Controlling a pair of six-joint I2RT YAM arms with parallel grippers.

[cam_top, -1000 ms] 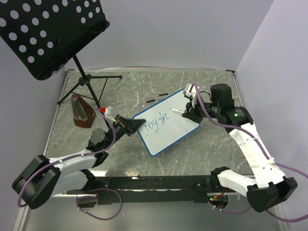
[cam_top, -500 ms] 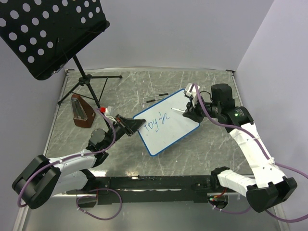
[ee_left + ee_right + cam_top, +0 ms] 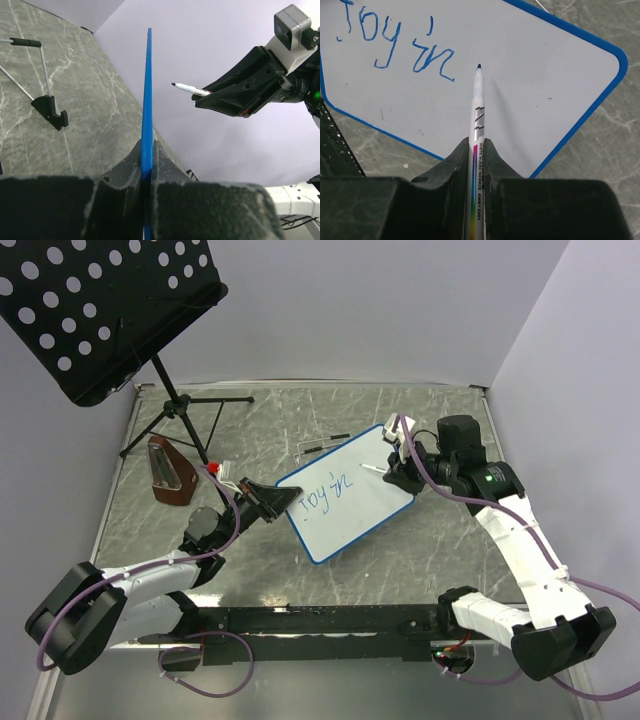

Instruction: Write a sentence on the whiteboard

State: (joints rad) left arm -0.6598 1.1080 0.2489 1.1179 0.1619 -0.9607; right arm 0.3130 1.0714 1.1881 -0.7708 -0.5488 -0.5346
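Slanting across the middle of the table [image 3: 260, 420], the whiteboard [image 3: 346, 492] is pinched by its blue frame in the left gripper [image 3: 146, 150]. The right gripper [image 3: 476, 145] is clamped on a marker [image 3: 477, 100]. Its wrist view puts the tip beside the sentence [image 3: 395, 42], "Joy in"; the left wrist view shows that tip off the board.

Glossy smooth whiteboard [image 3: 520, 65], blue plastic frame; polished grey marble-look table [image 3: 420, 550].

Bare tabletop [image 3: 430, 540] lies right of the whiteboard [image 3: 350, 505]. Far left, music stand legs [image 3: 180, 415] and a brown block [image 3: 168, 476], maybe a metronome, crowd passage.
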